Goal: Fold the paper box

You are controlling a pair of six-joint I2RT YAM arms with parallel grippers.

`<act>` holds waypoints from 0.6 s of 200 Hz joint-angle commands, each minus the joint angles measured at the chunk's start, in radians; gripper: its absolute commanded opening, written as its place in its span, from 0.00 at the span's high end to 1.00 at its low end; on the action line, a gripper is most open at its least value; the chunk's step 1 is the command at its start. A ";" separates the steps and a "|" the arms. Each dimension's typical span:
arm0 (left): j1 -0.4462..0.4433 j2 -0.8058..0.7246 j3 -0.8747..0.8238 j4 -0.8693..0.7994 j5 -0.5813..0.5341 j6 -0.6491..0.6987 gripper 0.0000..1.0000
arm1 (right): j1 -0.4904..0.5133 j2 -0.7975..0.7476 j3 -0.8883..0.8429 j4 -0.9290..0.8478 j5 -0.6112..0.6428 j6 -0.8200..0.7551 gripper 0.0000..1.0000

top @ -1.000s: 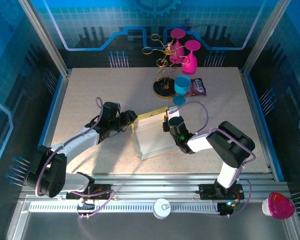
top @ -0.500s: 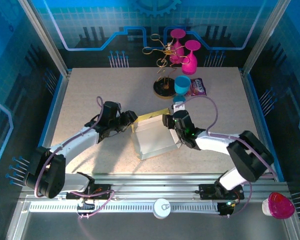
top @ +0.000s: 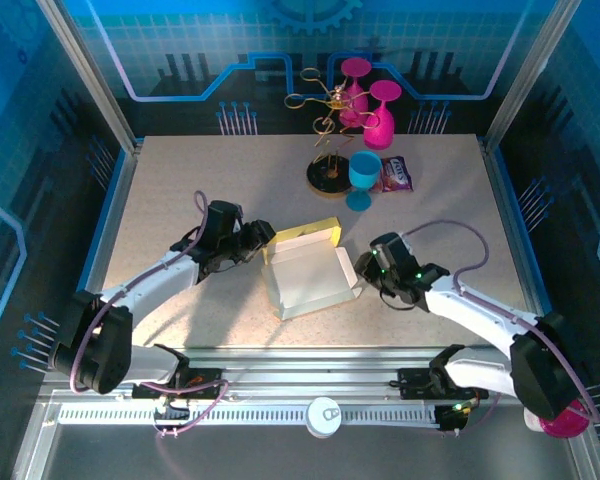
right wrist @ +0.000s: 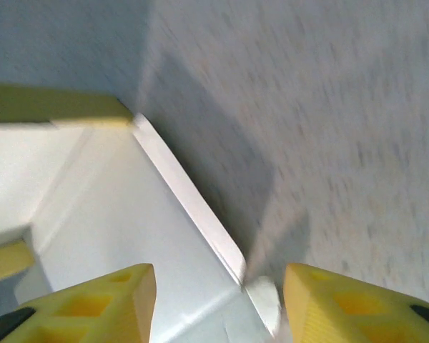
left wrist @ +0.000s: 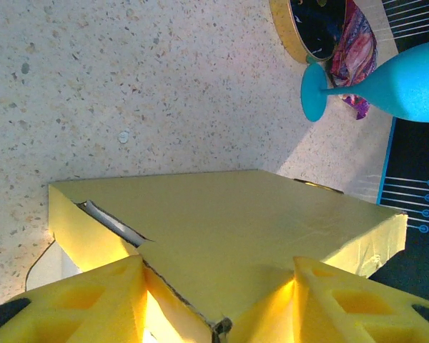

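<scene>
- We saw one paper box (top: pixel 305 280) lying in the middle of the table (top: pixel 180 190), between the two grippers and nearer the arms than the glassware.
- It looked like a shallow open tray: white inside with low walls, a yellow panel raised along its far edge, and a small white tab jutting out at its near right corner.
- In the left wrist view the box (left wrist: pixel 257 229) showed a broad yellow outer face, lightly creased, with a slit where one flap edge overlapped near a corner.
- In the blurred right wrist view the box (right wrist: pixel 129 214) showed its white inside, a thin white wall and a strip of yellow.
- The left gripper (top: pixel 264 240) was at the box's far left corner. Its fingers (left wrist: pixel 93 300) stood apart with the yellow corner between them, pinched.
- The right gripper (top: pixel 365 268) was just beside the box's right wall, its fingers (right wrist: pixel 93 300) spread and holding nothing.
- At the far side we counted two magenta glasses (top: pixel 378 115), one blue glass (top: pixel 363 170), one gold stand (top: pixel 329 176) and one purple packet (top: pixel 396 176).
</scene>
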 commanded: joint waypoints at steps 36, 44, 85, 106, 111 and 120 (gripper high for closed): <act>0.002 0.032 0.005 -0.128 -0.024 0.047 0.49 | 0.062 0.086 -0.068 0.094 -0.166 0.323 0.51; 0.003 0.031 0.005 -0.129 -0.024 0.047 0.50 | 0.069 0.095 -0.072 0.099 -0.168 0.338 0.51; 0.006 0.031 0.003 -0.123 -0.017 0.047 0.50 | 0.102 0.142 -0.117 0.173 -0.173 0.429 0.54; 0.006 0.032 0.004 -0.122 -0.013 0.048 0.50 | 0.113 0.176 -0.119 0.214 -0.167 0.462 0.56; 0.006 0.032 0.003 -0.121 -0.013 0.048 0.50 | 0.114 0.186 -0.121 0.227 -0.164 0.467 0.57; 0.007 0.032 0.004 -0.120 -0.012 0.048 0.50 | 0.115 0.203 -0.122 0.263 -0.157 0.476 0.59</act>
